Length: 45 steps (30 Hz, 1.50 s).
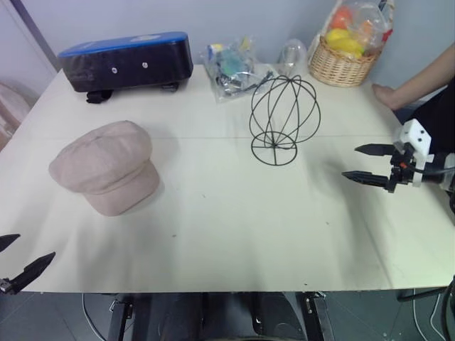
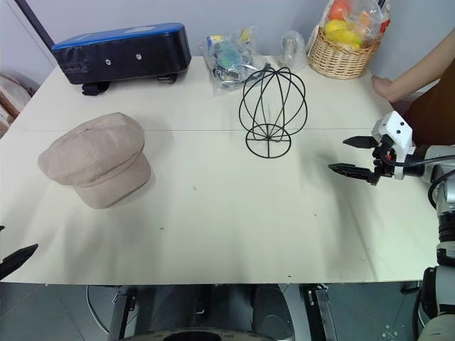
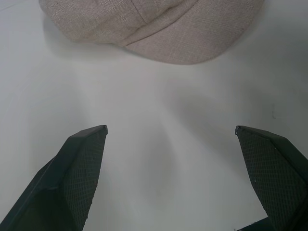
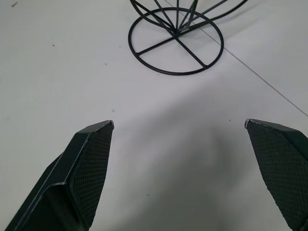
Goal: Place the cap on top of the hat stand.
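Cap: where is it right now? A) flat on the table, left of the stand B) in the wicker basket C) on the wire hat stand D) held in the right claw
A: the cap lies flat on the table, apart from the bare hat stand on its right, and both claws are open and hold nothing.

Colour rundown: the cap (image 1: 105,165) is a soft beige-pink with a fine woven texture, no print. The hat stand (image 1: 283,119) is plain black wire. The table (image 1: 234,227) is off-white. At the back there's a black case (image 1: 126,62) with a bright blue top, a tan wicker basket (image 1: 346,62) with yellow and orange stuff inside, and both grippers have black fingers (image 4: 86,168) with a tiny grid pattern.
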{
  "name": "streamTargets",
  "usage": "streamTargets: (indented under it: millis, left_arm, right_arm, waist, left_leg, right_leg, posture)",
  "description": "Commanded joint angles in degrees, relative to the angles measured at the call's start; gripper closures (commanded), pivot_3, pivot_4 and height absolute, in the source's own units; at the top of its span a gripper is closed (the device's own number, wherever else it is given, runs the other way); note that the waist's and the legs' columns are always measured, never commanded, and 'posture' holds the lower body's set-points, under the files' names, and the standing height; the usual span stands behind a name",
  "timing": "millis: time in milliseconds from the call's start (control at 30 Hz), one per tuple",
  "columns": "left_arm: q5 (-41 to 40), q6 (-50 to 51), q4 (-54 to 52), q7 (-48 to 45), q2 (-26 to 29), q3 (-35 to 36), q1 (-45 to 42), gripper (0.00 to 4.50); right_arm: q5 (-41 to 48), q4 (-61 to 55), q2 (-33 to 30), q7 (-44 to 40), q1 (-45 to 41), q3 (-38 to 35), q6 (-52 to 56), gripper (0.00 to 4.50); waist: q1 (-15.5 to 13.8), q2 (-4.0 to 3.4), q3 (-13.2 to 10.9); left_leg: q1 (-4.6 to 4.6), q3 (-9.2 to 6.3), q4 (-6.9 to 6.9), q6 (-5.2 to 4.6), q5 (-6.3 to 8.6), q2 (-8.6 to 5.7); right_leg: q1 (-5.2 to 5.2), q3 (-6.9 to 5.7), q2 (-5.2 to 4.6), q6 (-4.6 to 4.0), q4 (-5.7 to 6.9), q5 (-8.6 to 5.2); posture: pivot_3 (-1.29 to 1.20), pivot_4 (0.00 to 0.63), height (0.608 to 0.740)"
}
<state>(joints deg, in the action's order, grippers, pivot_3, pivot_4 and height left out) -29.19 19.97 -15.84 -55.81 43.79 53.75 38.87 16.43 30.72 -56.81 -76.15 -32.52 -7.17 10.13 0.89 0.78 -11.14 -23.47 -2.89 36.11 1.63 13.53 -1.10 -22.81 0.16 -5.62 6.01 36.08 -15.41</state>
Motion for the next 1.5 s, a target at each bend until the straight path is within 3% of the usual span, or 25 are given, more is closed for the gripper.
streamTargets:
  millis: [33,333,467,633,733,900,1067,1267,1500]
  left_arm:
    - [0.3,-0.4,0.2,0.2,0.5,1.9,-0.5,0.03]
    - [1.0,0.1,0.6,1.3,0.7,1.0,-2.1,0.03]
    - [2.2,-0.6,-5.5,2.9,0.2,-1.8,-3.3,0.03]
    - [9.9,-1.9,-15.7,7.6,0.7,-11.3,-5.3,0.03]
    - [17.1,-2.2,-20.7,11.8,1.5,-21.0,-8.3,0.03]
    - [33.9,-3.9,-20.0,22.5,1.1,-35.6,-16.7,0.03]
    - [50.8,-2.6,-14.4,34.2,-2.7,-47.9,-25.7,0.03]
    - [61.7,-2.9,-5.5,40.4,-6.5,-57.0,-32.8,0.03]
    - [66.7,-0.7,0.2,43.5,-9.3,-58.4,-35.7,0.03]
  right_arm:
    - [0.4,-0.3,-1.2,0.0,-0.1,-2.0,-1.0,0.02]
    - [0.6,-0.7,-1.3,-0.2,-0.1,-1.8,-0.2,0.02]
    - [1.4,-3.0,-1.3,-1.0,-0.9,-1.5,1.8,0.02]
    - [6.0,-15.4,-1.8,-1.8,1.5,-3.0,9.1,0.02]
    - [11.4,-28.2,-1.9,-0.9,5.5,-4.5,16.5,0.02]
    - [21.6,-46.7,-1.2,3.3,9.6,-6.8,28.2,0.02]
    - [31.7,-56.3,0.1,8.3,9.3,-9.0,35.7,0.02]
    - [37.0,-59.0,0.6,13.9,7.2,-9.7,38.9,0.02]
    - [40.0,-59.6,0.1,17.5,6.4,-10.5,39.9,0.02]
  waist:
    - [0.0,0.00,0.0]
    - [0.0,0.00,0.0]
    - [-0.1,0.00,0.0]
    - [-0.1,-0.03,0.0]
    - [-0.4,-0.04,0.0]
    - [-0.4,-0.04,0.0]
    - [-0.5,0.00,0.0]
    - [-0.8,0.00,0.1]
    - [-1.6,-0.08,0.1]
  left_leg:
    - [0.00,0.00,0.00,0.00,0.00,0.00]
    - [0.01,0.01,0.01,0.00,0.00,0.00]
    - [0.01,0.01,0.03,0.00,0.00,-0.01]
    - [0.02,0.01,0.02,0.00,0.00,-0.02]
    - [0.02,-0.02,0.02,0.00,0.00,-0.01]
    - [0.03,-0.04,0.06,-0.01,-0.01,-0.03]
    - [0.03,-0.07,0.09,-0.02,-0.01,-0.05]
    - [0.07,-0.09,0.10,-0.03,-0.01,-0.07]
    - [0.09,-0.15,0.13,-0.03,-0.01,-0.06]
  right_leg:
    - [0.00,0.00,0.00,0.00,0.01,0.00]
    - [0.01,0.00,0.01,0.01,0.01,0.00]
    - [0.03,0.00,0.01,0.01,0.01,0.00]
    - [0.04,0.05,0.01,0.02,0.03,0.01]
    - [0.05,0.05,0.04,0.02,0.04,0.01]
    - [0.07,0.04,0.06,0.05,0.09,0.03]
    - [0.11,0.01,0.09,0.24,0.10,0.13]
    - [0.14,-0.03,0.08,0.28,0.13,0.16]
    - [0.17,-0.06,0.07,0.28,0.15,0.16]
  posture:
    - [0.00,0.150,0.740]
    - [0.00,0.150,0.740]
    - [0.00,0.150,0.740]
    - [0.00,0.150,0.740]
    - [0.00,0.150,0.740]
    - [0.00,0.150,0.740]
    - [0.00,0.150,0.740]
    - [0.00,0.150,0.740]
    - [0.00,0.150,0.740]
